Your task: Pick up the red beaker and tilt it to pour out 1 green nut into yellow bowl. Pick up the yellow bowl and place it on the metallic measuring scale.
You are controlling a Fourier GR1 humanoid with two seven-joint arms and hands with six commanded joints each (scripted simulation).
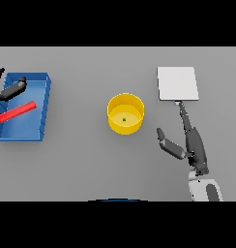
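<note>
We are seeing the yellow bowl (125, 114) sitting upright near the middle of the grey surface (81, 164), with one green nut (124, 119) lying inside it. The red beaker (16, 112) is lying on its side in the blue tray (44, 104) at the left. Our left hand (8, 88) is hovering over that tray's upper corner, fingers spread and holding nothing. Our right hand (184, 138) is reaching out right of the bowl, fingers straight, thumb splayed toward the bowl, fingertips pointing at the metallic measuring scale (177, 83) just beyond.
</note>
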